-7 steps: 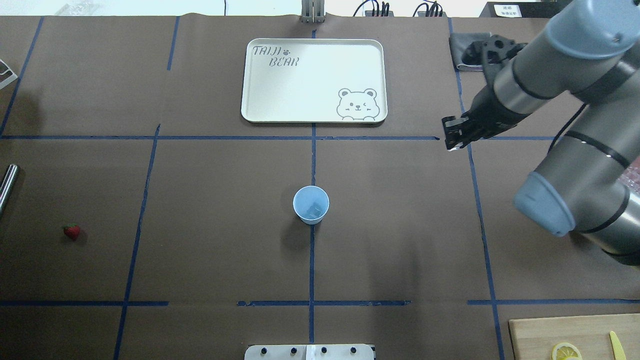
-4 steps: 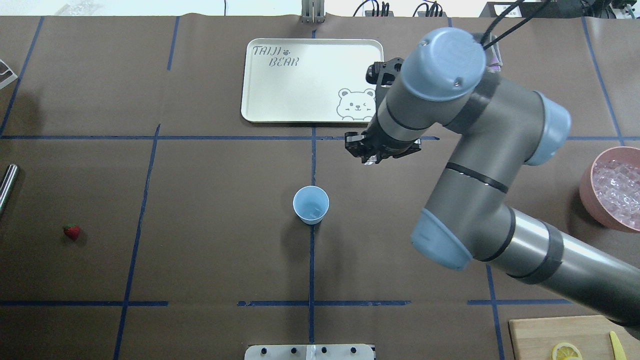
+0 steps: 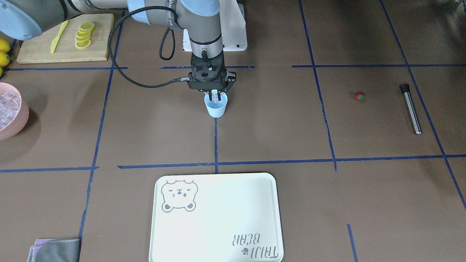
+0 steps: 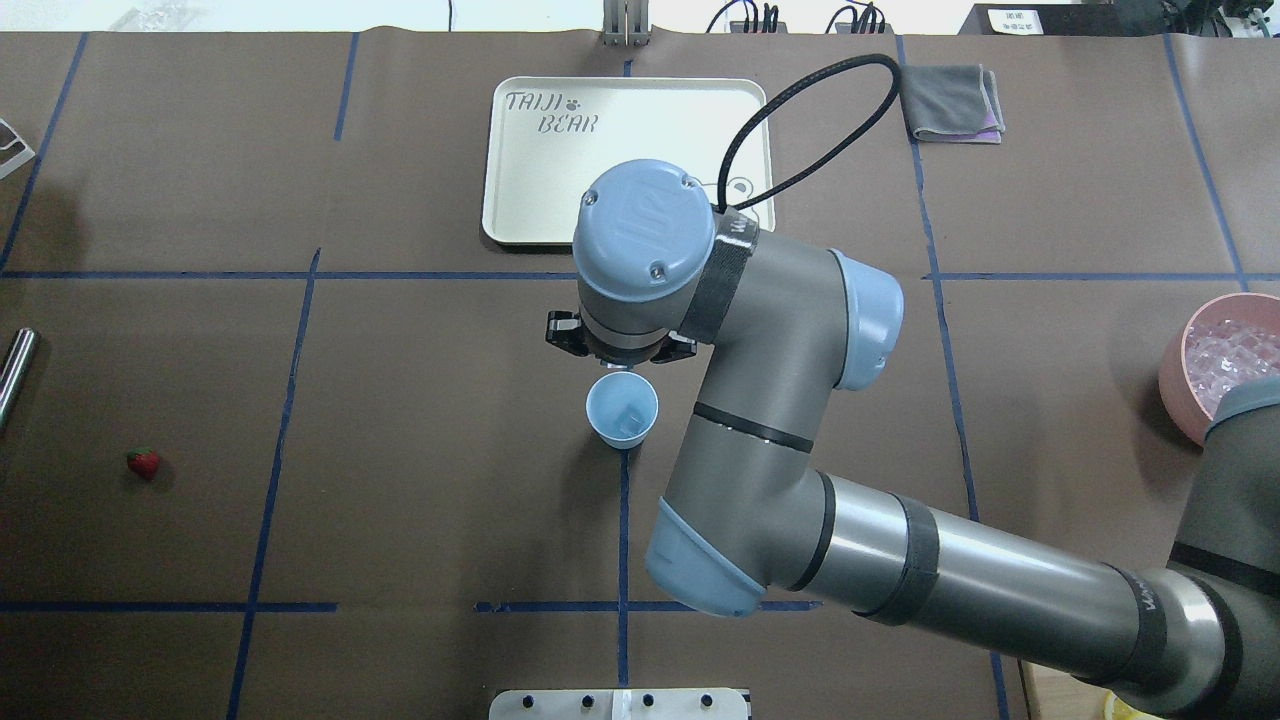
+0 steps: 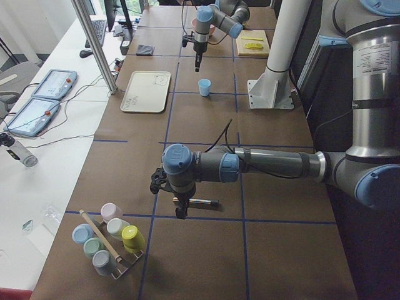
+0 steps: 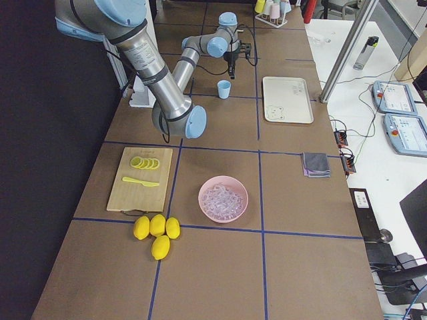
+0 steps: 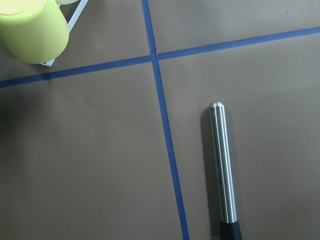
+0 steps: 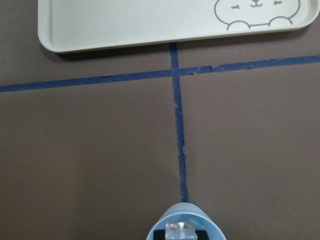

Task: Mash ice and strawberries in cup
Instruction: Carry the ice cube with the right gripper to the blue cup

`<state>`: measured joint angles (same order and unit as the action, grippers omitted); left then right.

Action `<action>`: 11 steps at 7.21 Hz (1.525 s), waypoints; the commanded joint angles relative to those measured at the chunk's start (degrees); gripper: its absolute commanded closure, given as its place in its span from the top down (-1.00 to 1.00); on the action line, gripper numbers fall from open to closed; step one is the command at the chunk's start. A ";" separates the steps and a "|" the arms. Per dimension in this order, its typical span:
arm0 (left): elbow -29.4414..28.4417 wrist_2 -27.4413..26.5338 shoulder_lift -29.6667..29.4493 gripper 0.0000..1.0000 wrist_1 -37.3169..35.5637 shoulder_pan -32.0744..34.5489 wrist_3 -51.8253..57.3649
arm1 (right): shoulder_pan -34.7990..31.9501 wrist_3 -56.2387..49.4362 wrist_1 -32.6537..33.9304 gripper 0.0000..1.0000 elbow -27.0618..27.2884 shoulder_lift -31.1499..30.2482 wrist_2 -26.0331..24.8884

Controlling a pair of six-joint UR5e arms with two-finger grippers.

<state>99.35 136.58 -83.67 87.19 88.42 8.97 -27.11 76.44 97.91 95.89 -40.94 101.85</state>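
Right gripper [image 3: 216, 95] points straight down over the cup's mouth, jaws narrow and pinching one ice cube [image 8: 180, 231] between the tips. Left gripper [image 5: 178, 211] hangs over the steel muddler [image 7: 222, 170]; it is wide open, though no fingers show in its wrist view.

Overhead view, clock from the cup:
- Pink bowl [image 4: 1175, 385] at 3 o'clock, well apart, full of ice [image 4: 1225, 365].
- Muddler at 9 o'clock, at the far edge, lying flat. Stiff and smooth, probably best taken mid-shaft.
- Cup [image 3: 216, 108] upright at the table's centre on the tape line, and something clear seems to lie in it already. Thin, light plastic, so likely to tip or skid under mashing. It probably needs holding by the wall below the rim.
- Strawberry [image 4: 143, 463] at 8 o'clock, well apart, not yet in the cup. Soft and easily bruised, so a light pinch across the widest part looks right.
- Held cube is hard, light, wet and slippery. Grip on the flat faces looks secure, and a release here should drop it inside.
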 commanded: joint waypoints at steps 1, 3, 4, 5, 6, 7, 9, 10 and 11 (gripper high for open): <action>-0.03 0.00 0.00 1.00 0.00 0.00 0.00 | 2.41 0.81 0.00 -0.86 -2.28 0.16 -2.00; -0.03 0.00 0.09 1.00 -0.09 0.00 0.00 | 2.85 0.64 0.00 -0.25 -2.64 -0.45 -2.01; -0.03 0.00 0.09 1.00 -0.09 0.00 0.00 | 3.11 0.46 0.00 0.64 -2.55 -0.54 -2.10; 0.06 0.00 0.09 1.00 -0.09 0.00 0.00 | 3.20 0.46 0.00 0.98 -2.55 -0.54 -2.01; -0.03 0.00 0.00 1.00 -0.09 0.00 0.00 | 3.29 0.46 0.00 0.98 -2.55 -0.80 -2.10; -0.03 0.00 0.00 1.00 -0.09 0.00 0.00 | 3.29 0.46 0.00 0.98 -2.55 -0.89 -2.01; -0.03 0.00 0.00 1.00 -0.09 -0.17 0.00 | 1.90 -0.41 0.00 0.98 -1.76 -0.80 -1.57; -0.03 0.00 0.00 1.00 -0.09 -0.09 0.00 | -0.47 -2.33 0.00 0.98 -0.80 -1.41 0.08; -0.03 0.00 0.00 1.00 -0.09 -0.44 0.00 | -3.01 -6.35 0.00 0.98 1.38 -3.77 2.80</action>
<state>99.32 136.58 -83.67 87.10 88.22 8.96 -27.21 73.92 97.91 95.20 -42.68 101.94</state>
